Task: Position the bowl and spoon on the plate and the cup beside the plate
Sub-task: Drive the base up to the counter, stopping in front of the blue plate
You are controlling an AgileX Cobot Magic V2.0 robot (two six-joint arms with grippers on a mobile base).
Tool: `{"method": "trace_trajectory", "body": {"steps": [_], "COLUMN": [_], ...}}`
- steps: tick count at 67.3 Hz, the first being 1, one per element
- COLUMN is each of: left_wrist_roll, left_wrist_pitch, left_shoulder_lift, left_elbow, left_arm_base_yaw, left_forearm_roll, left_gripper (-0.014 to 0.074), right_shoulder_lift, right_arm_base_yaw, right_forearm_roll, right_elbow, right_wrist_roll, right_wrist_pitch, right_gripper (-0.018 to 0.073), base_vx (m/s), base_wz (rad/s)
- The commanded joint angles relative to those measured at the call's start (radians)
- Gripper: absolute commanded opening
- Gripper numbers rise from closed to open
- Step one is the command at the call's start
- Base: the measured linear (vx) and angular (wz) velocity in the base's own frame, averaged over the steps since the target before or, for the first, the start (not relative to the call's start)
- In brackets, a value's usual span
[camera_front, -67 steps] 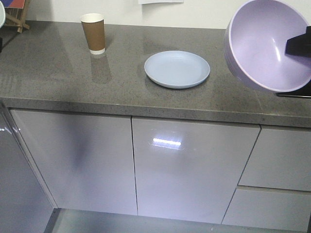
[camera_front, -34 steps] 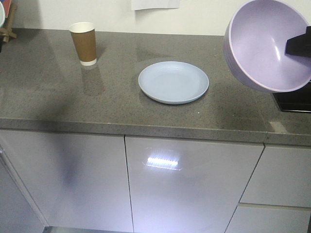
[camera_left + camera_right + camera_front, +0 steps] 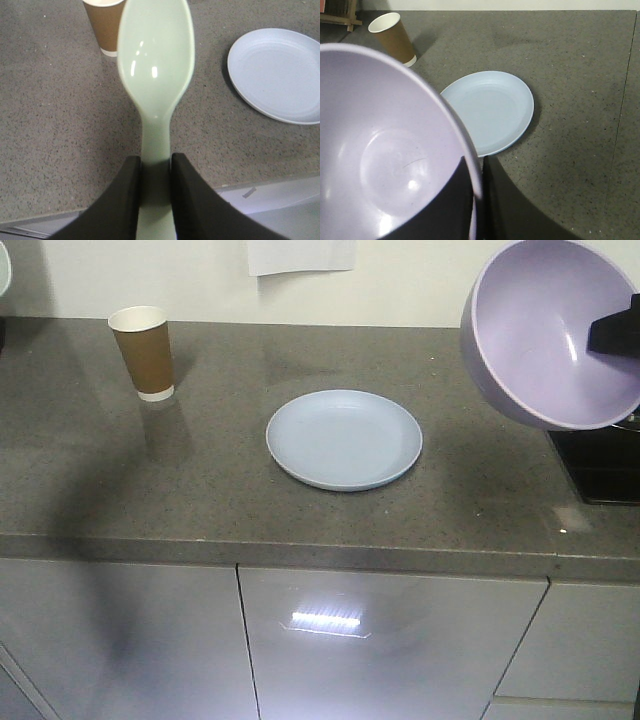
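The pale blue plate lies flat in the middle of the grey counter, also seen as the plate and the plate. The brown paper cup stands upright at the back left. My right gripper is shut on the rim of the lavender bowl, held tilted in the air; this bowl hangs at the upper right, right of the plate. My left gripper is shut on the handle of the mint-green spoon, scoop forward above the counter near the cup.
A dark appliance sits on the counter at the far right under the bowl. White cabinet doors run below the counter's front edge. A paper sheet hangs on the back wall.
The view has shifted: plate and cup sit lower and more to the left, and more counter shows. The bowl holds its place at the upper right.
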Motion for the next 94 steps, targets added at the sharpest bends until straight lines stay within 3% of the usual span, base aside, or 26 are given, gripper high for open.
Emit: {"method": "trace_trajectory", "body": {"steps": [1, 94], "left_wrist_roll": [0.0, 0.0], "left_wrist_pitch": [-0.06, -0.061], "left_shoulder_lift": [-0.024, -0.024], "left_elbow": [-0.026, -0.026], "left_arm_base_yaw": [-0.005, -0.005], "left_forearm_roll": [-0.023, -0.023], "left_gripper": [-0.0008, -0.0008], "right_shoulder_lift": [-0.023, -0.023], "right_arm_base_yaw": [-0.003, -0.003], "right_forearm_roll": [0.049, 0.049], "right_elbow": [-0.029, -0.029], "right_wrist_roll": [-0.007, -0.007], "right_wrist_pitch": [-0.043, -0.043], "right_gripper": [-0.0006, -0.0006], "base_vx": [0.15, 0.09], "base_wz": [0.03, -0.01]}}
